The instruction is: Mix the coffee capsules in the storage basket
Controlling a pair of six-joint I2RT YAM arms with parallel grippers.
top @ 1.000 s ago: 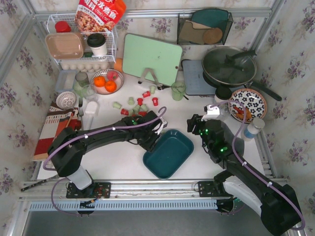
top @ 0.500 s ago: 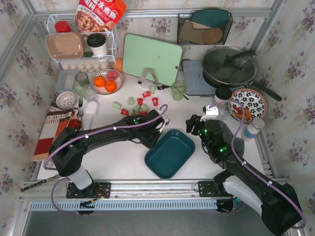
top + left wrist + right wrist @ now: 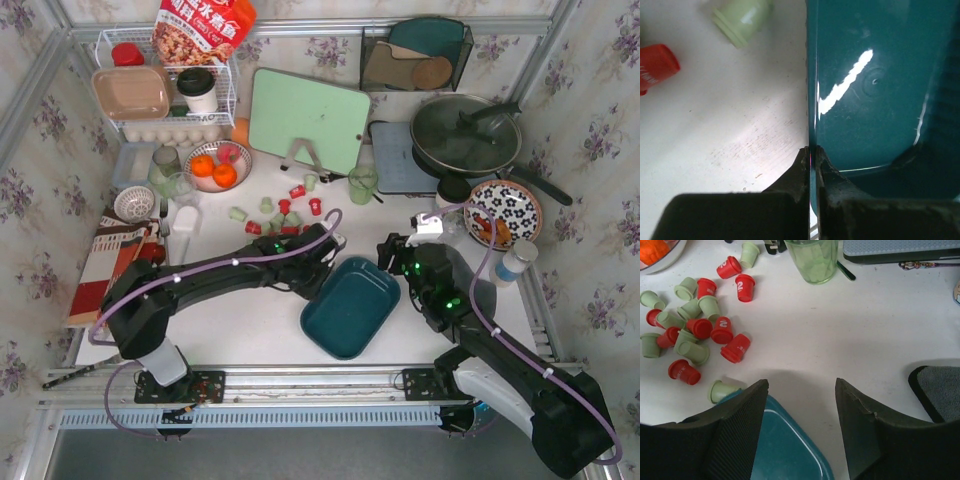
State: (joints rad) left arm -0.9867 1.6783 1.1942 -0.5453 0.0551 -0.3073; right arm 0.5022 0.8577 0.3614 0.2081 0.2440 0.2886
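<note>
The dark teal storage basket (image 3: 352,308) lies empty on the white table between my two arms. My left gripper (image 3: 326,268) is shut on its left rim; in the left wrist view the fingers (image 3: 812,152) pinch the thin wall of the basket (image 3: 880,75). The red and pale green coffee capsules (image 3: 282,214) lie scattered on the table beyond the basket, none inside it. My right gripper (image 3: 396,256) is open and empty just right of the basket's far corner. Its view (image 3: 801,385) shows the basket's corner (image 3: 785,450) and the capsules (image 3: 705,325).
A green glass cup (image 3: 362,183) and a green cutting board (image 3: 308,118) stand behind the capsules. A bowl of oranges (image 3: 215,167) and a white wire rack (image 3: 165,95) are at the back left. A pan (image 3: 466,135) and a patterned plate (image 3: 503,213) are to the right.
My left gripper has dragged the basket a little to the right and away, towards my right gripper. The right arm has barely moved.
</note>
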